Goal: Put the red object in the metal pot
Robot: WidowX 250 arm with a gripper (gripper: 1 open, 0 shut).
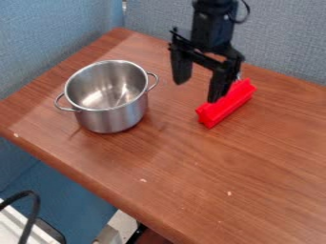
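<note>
The red object [227,103], a long bright red block, lies flat on the wooden table [166,162], right of centre and angled toward the back right. My black gripper [200,91] hangs point down just left of the block's far end, its two fingers spread wide and nothing between them. One finger [218,88] stands close beside the block's upper left edge; I cannot tell whether it touches. The metal pot [109,94], shiny and round with two loop handles, stands empty on the left half of the table.
The table's front edge runs diagonally from lower left to lower right. Blue wall panels stand behind and to the left. A black cable loops on the floor at bottom left.
</note>
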